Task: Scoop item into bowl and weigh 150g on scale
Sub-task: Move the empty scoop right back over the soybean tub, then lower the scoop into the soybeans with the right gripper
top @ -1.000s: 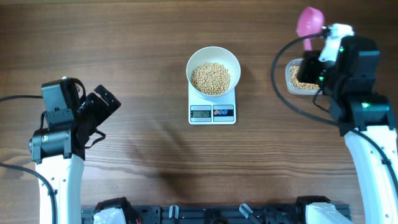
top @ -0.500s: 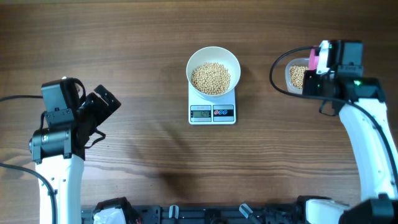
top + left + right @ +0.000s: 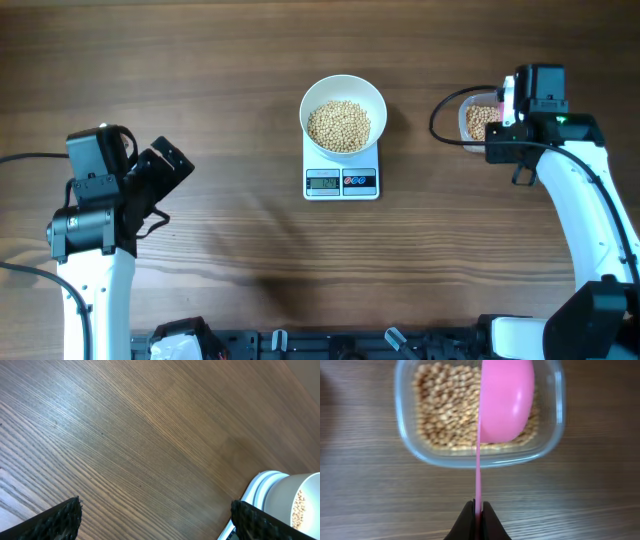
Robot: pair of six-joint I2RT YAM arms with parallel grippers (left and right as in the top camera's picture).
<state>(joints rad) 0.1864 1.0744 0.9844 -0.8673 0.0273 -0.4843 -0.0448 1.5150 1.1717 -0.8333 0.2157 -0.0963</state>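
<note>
1. While looking down from overhead: dark wood-grain tabletop (image 3: 220,60) beneath everything.
2. Left arm (image 3: 95,215) at the near left, folded back on itself, its wrist angled toward the middle of the tabletop and well apart from the task's things.
3. Right arm (image 3: 585,200) on the right side, white forearm stretched from the near edge up to the far right, wrist tipped down over the tub.
4. Scale (image 3: 342,160) square and white at mid-tabletop, with grey display (image 3: 323,181) and dark button panel (image 3: 360,181) along its near edge; digits too small to read.
5. Bowl (image 3: 306,108) round and white, seated on the scale and about as wide as it.
6. Clear tub (image 3: 405,435) at the far right, well apart from the scale, directly under the right wrist.
7. Left pincer (image 3: 159,519) released, dark fingers (image 3: 60,517) spread wide over bare wood with nothing between them; edge of bowl and scale at the lower right of its wrist view.
8. Right pincer (image 3: 476,506) clenched on the thin handle of the scoop, pointing toward the tub.
9. Pink scoop (image 3: 506,400) with its head over the right half of the tub; contact with the contents not clear.
10. Beans (image 3: 339,125), small and beige, heaped in the bowl, with more lying in the tub.
</note>
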